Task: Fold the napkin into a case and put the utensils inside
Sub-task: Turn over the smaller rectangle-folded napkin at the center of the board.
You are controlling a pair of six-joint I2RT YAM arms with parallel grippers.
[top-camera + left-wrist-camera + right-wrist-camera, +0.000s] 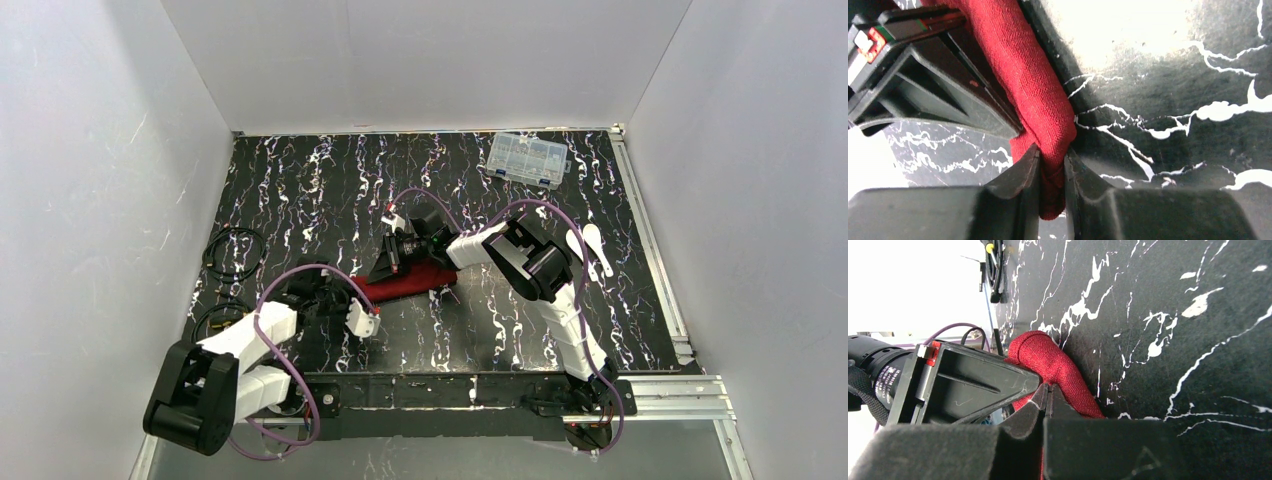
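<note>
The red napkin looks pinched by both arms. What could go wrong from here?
1. The left fingers hold only the tip of the bunched napkin, so it might slip out if pulled.
2. The right fingers are clamped on it too, so uneven pulling could twist it or undo the folds.
3. The utensils lie off to the right, and fetching them probably means one arm letting go.

Robotics lab, enclosed test cell. Evidence: black white-veined worktop (300, 190) boxed in by plain white panels (80, 200); aluminium rail (655, 250) along its edge; cabled left arm (240, 345) and right arm (560, 300) bolted at the near side; clear compartment box (527, 160).
</note>
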